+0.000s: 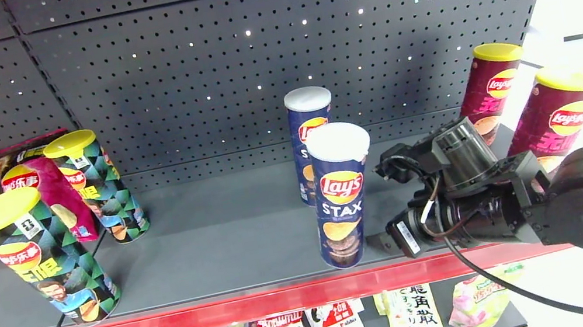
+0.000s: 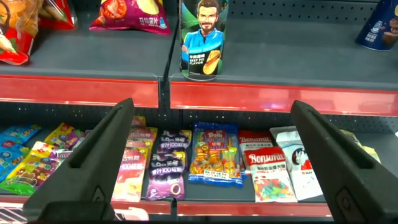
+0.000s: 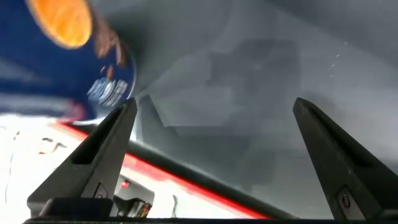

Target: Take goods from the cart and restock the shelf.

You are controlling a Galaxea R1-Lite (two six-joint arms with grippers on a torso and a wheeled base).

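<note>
- Shelf [image 1: 221, 240]: grey deck with a red front lip and a perforated back panel; it spans the middle of the head view.
- Front blue can [image 1: 344, 196]: upright, white lid, near the red lip just right of centre in the head view. The right wrist view shows its lower end [image 3: 62, 56] at close range.
- Rear blue can [image 1: 310, 125]: upright, just behind the front one and partly covered by it.
- Right gripper [image 1: 381, 243]: low over the shelf deck, just right of the front blue can's base in the head view. In the right wrist view [image 3: 211, 155] its two fingers stand spread wide and hold nothing. One fingertip [image 3: 127, 109] is just beside the can; contact cannot be told.
- Left gripper [image 2: 211, 155]: fingers spread wide, nothing between them, facing the lower shelf [image 2: 249, 193].
- Snack packets [image 2: 214, 155]: laid in a row on the lower shelf, seen at the bottom edge of the head view and more fully in the left wrist view.
- Near green-patterned can [image 1: 44, 258]: yellow lid, at the shelf lip, lower left of the head view. The left wrist view shows its lower part [image 2: 203, 37].
- Far green-patterned can [image 1: 94, 184]: behind it, beside a pink bag [image 1: 43, 181].
- Maroon cans [image 1: 497, 84]: two, yellow lids, right of the head view, behind the right arm.
</note>
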